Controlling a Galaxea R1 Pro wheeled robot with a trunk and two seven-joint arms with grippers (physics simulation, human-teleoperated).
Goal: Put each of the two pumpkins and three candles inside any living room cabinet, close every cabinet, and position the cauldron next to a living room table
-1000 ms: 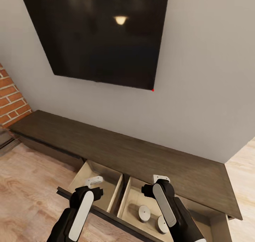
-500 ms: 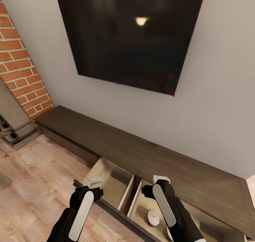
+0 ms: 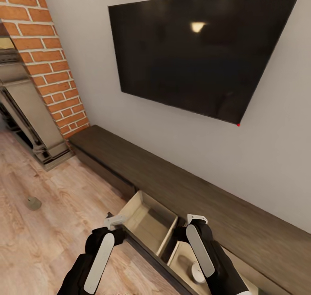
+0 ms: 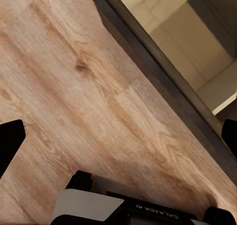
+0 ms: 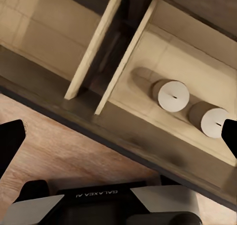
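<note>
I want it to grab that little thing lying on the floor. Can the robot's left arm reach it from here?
Probably not. The small object lies on the wood floor well off to the left of the open left gripper, which hangs at the open drawer's edge.

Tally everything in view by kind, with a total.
Candles: 2, in the open drawer
Open drawer compartments: 2
Cabinet: 1
TV: 1
Small object on the floor: 1
Grippers: 2
Total: 9
</note>
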